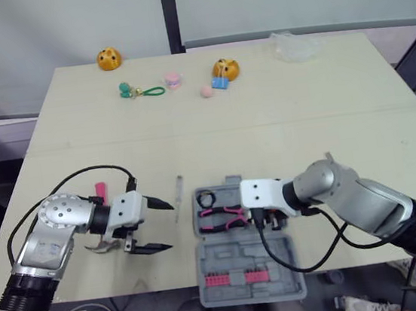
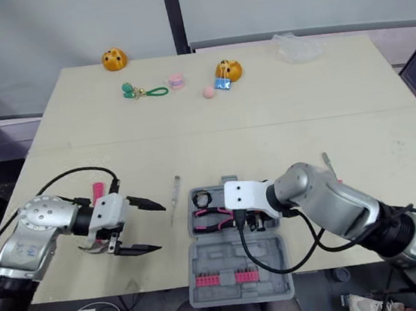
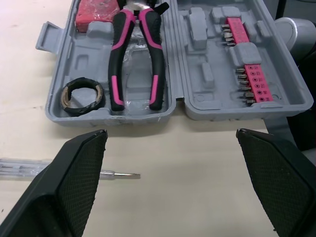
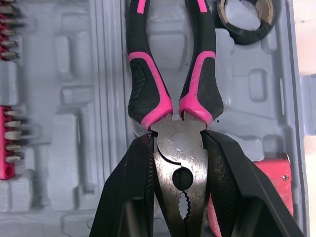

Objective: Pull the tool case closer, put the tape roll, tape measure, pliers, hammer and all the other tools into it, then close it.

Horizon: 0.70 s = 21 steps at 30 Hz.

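While right claw (image 4: 178, 148) clamps pink-and-black pliers (image 4: 144, 94) in grey plastic tool case (image 3: 89, 54), left claw (image 1: 169, 225) gapes; crooked seating could jam lid (image 1: 246, 253).

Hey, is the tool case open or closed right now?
Open. Both halves of the tool case lie flat, insides facing up, with the pliers and tape roll visible in one half.

Table (image 1: 267, 141): tool case (image 1: 248, 263) (open), screwdriver (image 1: 177, 197)
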Each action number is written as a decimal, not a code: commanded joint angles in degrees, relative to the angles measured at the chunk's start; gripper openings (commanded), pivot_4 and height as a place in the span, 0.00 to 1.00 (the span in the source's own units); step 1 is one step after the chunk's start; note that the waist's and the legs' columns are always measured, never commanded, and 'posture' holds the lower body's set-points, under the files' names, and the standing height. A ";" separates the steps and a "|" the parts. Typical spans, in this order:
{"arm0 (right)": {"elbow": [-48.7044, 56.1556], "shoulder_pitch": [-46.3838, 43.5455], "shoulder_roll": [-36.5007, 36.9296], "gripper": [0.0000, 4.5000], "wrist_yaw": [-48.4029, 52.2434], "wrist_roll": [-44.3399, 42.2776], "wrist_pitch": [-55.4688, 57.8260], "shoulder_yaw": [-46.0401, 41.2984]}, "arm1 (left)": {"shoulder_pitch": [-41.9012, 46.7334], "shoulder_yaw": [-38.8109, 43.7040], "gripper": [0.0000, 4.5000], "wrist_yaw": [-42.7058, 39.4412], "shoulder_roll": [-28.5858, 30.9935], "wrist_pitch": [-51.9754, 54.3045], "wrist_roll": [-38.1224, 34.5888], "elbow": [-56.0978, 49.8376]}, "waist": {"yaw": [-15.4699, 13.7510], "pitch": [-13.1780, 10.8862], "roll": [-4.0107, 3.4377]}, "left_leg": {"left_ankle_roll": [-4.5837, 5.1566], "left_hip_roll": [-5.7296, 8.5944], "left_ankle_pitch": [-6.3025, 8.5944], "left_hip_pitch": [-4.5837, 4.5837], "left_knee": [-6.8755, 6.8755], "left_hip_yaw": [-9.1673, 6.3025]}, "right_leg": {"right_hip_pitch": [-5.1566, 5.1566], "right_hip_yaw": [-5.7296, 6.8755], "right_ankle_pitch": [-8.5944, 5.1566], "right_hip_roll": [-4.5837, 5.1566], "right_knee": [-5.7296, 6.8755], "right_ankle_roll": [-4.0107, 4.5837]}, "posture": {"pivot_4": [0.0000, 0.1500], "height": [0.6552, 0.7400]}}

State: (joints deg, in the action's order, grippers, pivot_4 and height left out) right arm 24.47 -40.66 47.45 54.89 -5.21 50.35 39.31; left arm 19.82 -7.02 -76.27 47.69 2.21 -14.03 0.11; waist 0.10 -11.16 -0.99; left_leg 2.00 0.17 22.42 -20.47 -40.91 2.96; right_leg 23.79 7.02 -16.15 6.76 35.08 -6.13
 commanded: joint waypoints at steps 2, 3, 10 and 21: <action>-0.27 -1.06 -1.03 0.22 1.40 2.42 -2.32 -0.14 | 1.58 0.03 1.00 0.50 -0.69 -1.20 0.47 -0.43 | 0.00 0.00 0.00 | 0.00 -0.01 0.00 0.00 -0.01 -0.01 | 0.00 0.00 0.00 -0.01 0.01 0.00 | 1.00 1.00; -0.60 -0.96 -1.32 0.22 1.57 2.73 -2.47 -0.04 | 1.73 -0.05 1.00 0.60 -0.89 -1.27 0.53 -0.39 | 0.00 0.01 0.01 | 0.00 -0.01 0.00 0.00 -0.01 -0.01 | 0.00 0.00 0.00 -0.01 0.01 0.00 | 1.00 1.00; -2.22 0.24 -2.35 0.22 3.33 4.50 -6.88 -0.11 | 2.42 -0.48 1.00 1.33 -2.21 -0.98 0.82 -0.92 | 0.08 0.02 0.02 | 0.00 -0.01 0.00 0.00 -0.03 0.00 | 0.00 0.01 0.00 -0.02 0.03 0.00 | 1.00 1.00; -3.77 -0.34 -3.64 0.22 5.23 4.42 -9.01 -4.15 | 2.16 -0.22 1.00 2.07 -2.34 -1.15 1.06 -0.97 | 0.01 0.02 0.03 | 0.00 -0.01 0.00 0.00 -0.04 -0.01 | -0.01 0.01 0.00 -0.01 0.02 0.00 | 1.00 1.00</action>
State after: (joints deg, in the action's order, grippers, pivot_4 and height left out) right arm 19.89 -40.56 44.47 59.64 -0.41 42.48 37.32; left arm 21.83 -7.82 -74.54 45.11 1.76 -13.08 0.53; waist 0.10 -11.14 -0.96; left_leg 2.00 0.16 22.42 -20.47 -40.96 2.96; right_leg 23.79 7.04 -16.15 6.74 35.11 -6.13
